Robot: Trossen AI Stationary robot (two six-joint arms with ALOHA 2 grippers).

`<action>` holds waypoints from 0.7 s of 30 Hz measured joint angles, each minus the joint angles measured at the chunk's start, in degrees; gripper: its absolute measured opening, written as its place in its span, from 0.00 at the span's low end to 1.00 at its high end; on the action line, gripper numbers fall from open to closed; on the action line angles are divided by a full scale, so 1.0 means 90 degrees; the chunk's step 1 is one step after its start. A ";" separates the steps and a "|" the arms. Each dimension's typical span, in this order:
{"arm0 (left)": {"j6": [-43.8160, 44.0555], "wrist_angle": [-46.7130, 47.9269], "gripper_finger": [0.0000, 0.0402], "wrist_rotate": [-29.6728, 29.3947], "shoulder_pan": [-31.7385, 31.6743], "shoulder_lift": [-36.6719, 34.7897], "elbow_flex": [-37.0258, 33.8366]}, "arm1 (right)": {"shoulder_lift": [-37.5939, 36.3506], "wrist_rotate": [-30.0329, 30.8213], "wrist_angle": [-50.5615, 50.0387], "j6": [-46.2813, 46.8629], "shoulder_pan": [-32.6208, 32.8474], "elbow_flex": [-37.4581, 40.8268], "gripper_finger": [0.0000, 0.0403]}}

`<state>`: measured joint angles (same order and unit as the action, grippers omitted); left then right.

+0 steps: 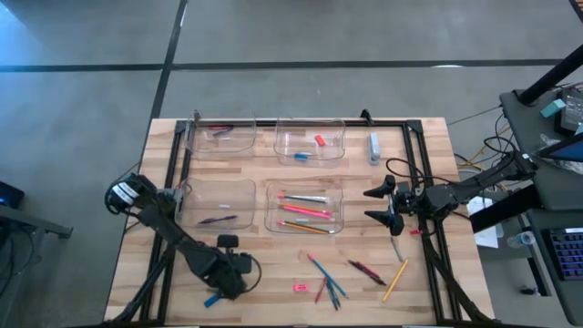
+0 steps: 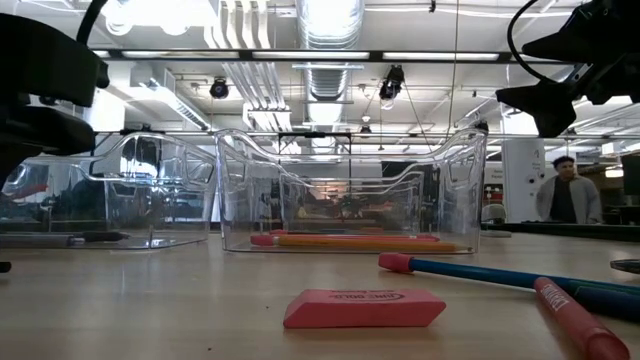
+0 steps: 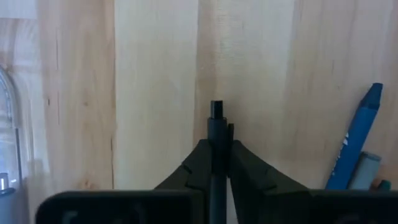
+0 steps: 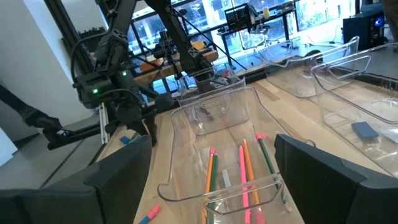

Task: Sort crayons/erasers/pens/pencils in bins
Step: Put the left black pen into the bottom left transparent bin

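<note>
Lab: exposed ceiling ducts (concrete floor too).

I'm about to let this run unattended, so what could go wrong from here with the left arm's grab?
1. The left gripper has shut on a dark pen right at its end, so it could swing or slip out on the lift.
2. A blue crayon lies close beside that gripper and might get nudged off the table edge.
3. The right gripper hangs open beside the pencil bin; a careless move could bump it.

Pale wood table, clear glossy plastic bins.
</note>
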<state>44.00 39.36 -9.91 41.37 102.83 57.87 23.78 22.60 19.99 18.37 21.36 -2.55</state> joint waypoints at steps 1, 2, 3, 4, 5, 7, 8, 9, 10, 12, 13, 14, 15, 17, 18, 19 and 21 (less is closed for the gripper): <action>-0.0024 0.0005 0.04 0.0000 -0.0024 0.0001 0.0006 | 0.0001 0.0000 -0.0001 -0.0002 0.0000 0.0000 0.81; -0.0073 0.0011 0.04 -0.0002 -0.0049 0.0000 0.0026 | 0.0001 0.0001 -0.0002 -0.0002 0.0000 0.0000 0.81; -0.0120 0.0020 0.04 -0.0006 -0.0064 0.0000 0.0058 | 0.0000 0.0001 -0.0001 -0.0002 0.0000 0.0000 0.81; -0.0165 0.0025 0.04 -0.0014 -0.0087 0.0002 0.0096 | 0.0001 0.0001 -0.0002 -0.0007 0.0000 0.0000 0.81; -0.0230 0.0044 0.04 -0.0024 -0.0105 0.0005 0.0138 | 0.0001 0.0000 0.0000 -0.0009 0.0000 0.0000 0.81; -0.0341 0.0065 0.04 -0.0093 -0.0138 0.0005 0.0248 | 0.0000 0.0000 -0.0002 -0.0010 0.0001 0.0000 0.81; -0.0416 0.0068 0.04 -0.0113 -0.0150 0.0005 0.0290 | 0.0000 -0.0002 -0.0002 -0.0010 0.0001 0.0000 0.81; -0.0457 0.0075 0.04 -0.0117 -0.0166 -0.0002 0.0326 | 0.0001 -0.0002 -0.0002 -0.0010 -0.0002 0.0000 0.81; -0.0485 0.0072 0.04 -0.0117 -0.0182 -0.0016 0.0348 | 0.0000 0.0000 -0.0002 -0.0010 0.0001 0.0000 0.81; -0.0494 0.0070 0.04 -0.0104 -0.0224 -0.0058 0.0369 | 0.0001 0.0000 -0.0002 -0.0010 0.0001 0.0000 0.81; -0.0497 0.0079 0.04 -0.0090 -0.0235 -0.0098 0.0376 | 0.0000 -0.0002 -0.0002 -0.0010 0.0000 0.0000 0.81; -0.0497 0.0098 0.04 -0.0092 -0.0236 -0.0144 0.0376 | 0.0001 0.0001 -0.0002 -0.0010 0.0001 0.0000 0.81; -0.0497 0.0134 0.04 -0.0095 -0.0245 -0.0211 0.0376 | 0.0001 -0.0001 -0.0002 -0.0010 -0.0002 0.0000 0.81; -0.0492 0.0233 0.03 -0.0130 -0.0259 -0.0389 0.0379 | 0.0001 0.0000 -0.0004 -0.0012 -0.0001 0.0000 0.81; -0.0487 0.0302 0.03 -0.0137 -0.0262 -0.0475 0.0384 | 0.0001 0.0000 -0.0005 -0.0012 0.0000 0.0000 0.81; -0.0483 0.0373 0.03 -0.0159 -0.0273 -0.0544 0.0388 | -0.0001 -0.0001 -0.0005 -0.0012 0.0000 0.0000 0.81; -0.0482 0.0572 0.03 -0.0250 -0.0272 -0.0713 0.0415 | 0.0001 -0.0001 -0.0005 -0.0012 0.0001 0.0000 0.81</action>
<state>39.67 44.51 -12.16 38.92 96.41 61.60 23.79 22.59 19.94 18.26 21.37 -2.55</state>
